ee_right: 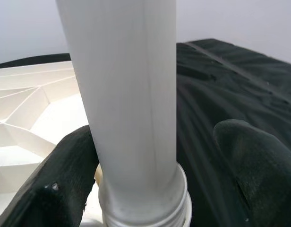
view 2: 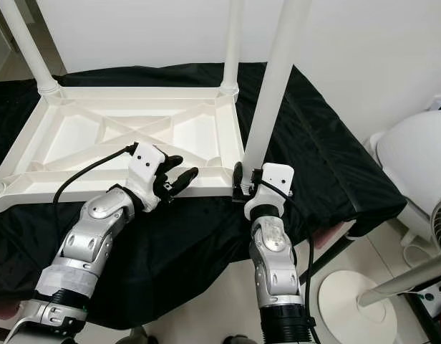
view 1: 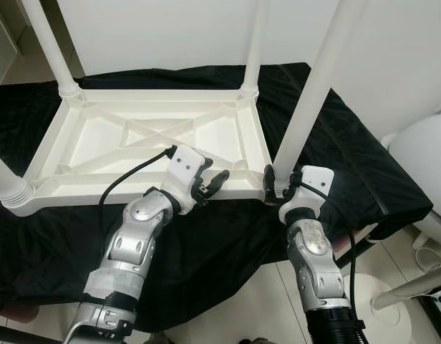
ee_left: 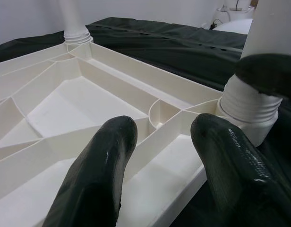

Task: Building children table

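White plastic tabletop [view 1: 145, 136], ribbed underside up, lies upside down on a black cloth [view 1: 349, 158] covering the worktop. Four white legs stand up from its corners: far-left leg [view 1: 52, 50], far-right leg [view 1: 255, 46], near-left leg [view 1: 9, 183] (only its lower part shows) and near-right leg [view 1: 313, 86].

Right gripper [view 1: 276, 188] sits at the base of the near-right leg, just above the threaded collar, w/ one black finger either side of the tube. In the right wrist view one finger [ee_right: 65, 179] touches the leg, the other [ee_right: 261, 161] stands apart from it, so no full clamp.

Left gripper [view 1: 215, 183] hovers over the tabletop's near edge rail, close to the same corner, fingers [ee_left: 100, 175] spread apart, holding nothing.

White fan [view 2: 414, 161] stands on the floor at the robot's right.
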Tool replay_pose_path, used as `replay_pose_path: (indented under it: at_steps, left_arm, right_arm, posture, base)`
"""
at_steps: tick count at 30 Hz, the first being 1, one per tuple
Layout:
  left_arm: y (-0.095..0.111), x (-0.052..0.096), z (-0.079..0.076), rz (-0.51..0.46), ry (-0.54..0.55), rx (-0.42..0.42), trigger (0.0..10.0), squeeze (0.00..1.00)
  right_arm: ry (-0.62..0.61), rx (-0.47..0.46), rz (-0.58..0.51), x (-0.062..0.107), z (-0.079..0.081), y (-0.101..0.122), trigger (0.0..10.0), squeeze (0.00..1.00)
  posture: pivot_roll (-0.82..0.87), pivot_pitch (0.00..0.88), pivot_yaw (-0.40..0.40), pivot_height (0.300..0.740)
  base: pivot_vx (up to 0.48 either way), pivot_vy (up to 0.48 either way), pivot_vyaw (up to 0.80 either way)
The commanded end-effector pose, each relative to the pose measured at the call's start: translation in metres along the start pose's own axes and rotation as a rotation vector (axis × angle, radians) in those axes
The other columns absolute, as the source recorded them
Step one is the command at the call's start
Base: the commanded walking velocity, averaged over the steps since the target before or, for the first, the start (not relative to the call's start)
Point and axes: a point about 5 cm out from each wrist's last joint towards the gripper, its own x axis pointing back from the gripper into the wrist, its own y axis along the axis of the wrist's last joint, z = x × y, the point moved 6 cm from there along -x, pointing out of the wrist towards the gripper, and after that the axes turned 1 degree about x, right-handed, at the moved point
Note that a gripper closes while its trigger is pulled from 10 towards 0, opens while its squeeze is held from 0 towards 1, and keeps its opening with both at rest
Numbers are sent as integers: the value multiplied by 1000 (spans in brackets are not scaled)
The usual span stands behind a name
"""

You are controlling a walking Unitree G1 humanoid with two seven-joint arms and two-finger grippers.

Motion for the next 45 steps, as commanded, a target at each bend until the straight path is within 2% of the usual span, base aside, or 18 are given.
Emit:
replay_pose_path:
  at_steps: [1, 2, 10, 14, 16, 21, 26, 27, 28, 29, 32, 33, 34, 35, 42, 43, 45]
  left_arm:
    - [-7, 3, 15, 18, 137, -1, 10000, 0]
    - [-6, 2, 14, 11, 132, 6, 10000, 0]
    - [-2, 1, 7, -11, 108, 25, 10000, 0]
    - [-2, 0, 2, -13, 93, 10, 10000, 0]
    - [-1, -1, 2, -14, 93, 8, 10000, 0]
    - [0, -1, 1, -18, 94, 4, 10000, 0]
    - [2, -2, -1, -24, 90, -4, 10000, 0]
    - [2, -2, -1, -25, 90, -6, 10000, 0]
    - [2, -2, -1, -25, 90, -6, 10000, 0]
    - [3, -3, -1, -27, 89, -8, 10000, 0]
    - [4, -3, -1, -27, 90, -11, 10000, 0]
    - [4, -3, -1, -29, 92, -12, 10000, 0]
    - [4, -3, -1, -29, 92, -12, 10000, 0]
    - [5, -3, -1, -31, 94, -14, 10000, 0]
    - [7, -1, 2, -36, 108, -18, 10000, 0]
    - [7, 0, 3, -36, 111, -19, 10000, 0]
    - [7, 0, 3, -36, 114, -20, 10000, 0]
  right_arm:
    - [15, -3, -1, 3, 0, -2, 10000, 431]
    - [37, 3, -1, 2, -2, -4, 10000, 0]
    - [204, 50, 4, -7, 2, -3, 10000, 0]
    - [321, 87, 30, -14, 0, -4, 10000, 0]
    - [336, 97, 30, -15, -2, -4, 10000, 0]
    - [468, 139, 61, -18, 2, -10, 10000, 0]
    - [532, 185, 74, -24, 3, -12, 10000, 0]
    - [541, 201, 76, -27, 2, -12, 6863, 0]
    - [541, 201, 76, -27, 2, -12, 6863, 0]
    - [551, 212, 76, -29, 2, -11, 4471, 0]
    - [557, 218, 79, -31, 1, -10, 4392, 0]
    - [564, 220, 82, -33, 0, -10, 1686, 0]
    - [564, 220, 82, -33, 0, -10, 1686, 0]
    - [571, 224, 93, -33, -1, -13, 0, 0]
    - [592, 186, 141, -26, -1, -27, 0, 0]
    - [576, 178, 147, -25, -2, -29, 706, 0]
    - [563, 173, 150, -24, -2, -30, 706, 0]
  posture:
    - [3, 18, -17, 740]
    - [4, 16, -21, 740]
    - [3, 13, -23, 740]
    - [9, 10, -28, 740]
    - [11, 10, -29, 740]
    - [18, 10, -27, 740]
    - [19, 9, -24, 740]
    - [22, 9, -24, 740]
    - [22, 9, -24, 740]
    - [22, 9, -24, 740]
    - [24, 9, -24, 740]
    - [24, 9, -24, 740]
    - [24, 9, -24, 740]
    - [27, 10, -25, 740]
    - [34, 25, -29, 740]
    - [33, 27, -29, 740]
    - [33, 27, -29, 740]
  base:
    - [0, 0, 0]
    - [0, 0, 0]
    - [0, 0, 0]
    - [0, 0, 0]
    - [0, 0, 0]
    - [0, 0, 0]
    - [0, 0, 0]
    - [0, 0, 0]
    - [0, 0, 0]
    - [0, 0, 0]
    - [0, 0, 0]
    - [0, 0, 0]
    - [0, 0, 0]
    - [0, 0, 0]
    - [0, 0, 0]
    - [0, 0, 0]
    - [0, 0, 0]
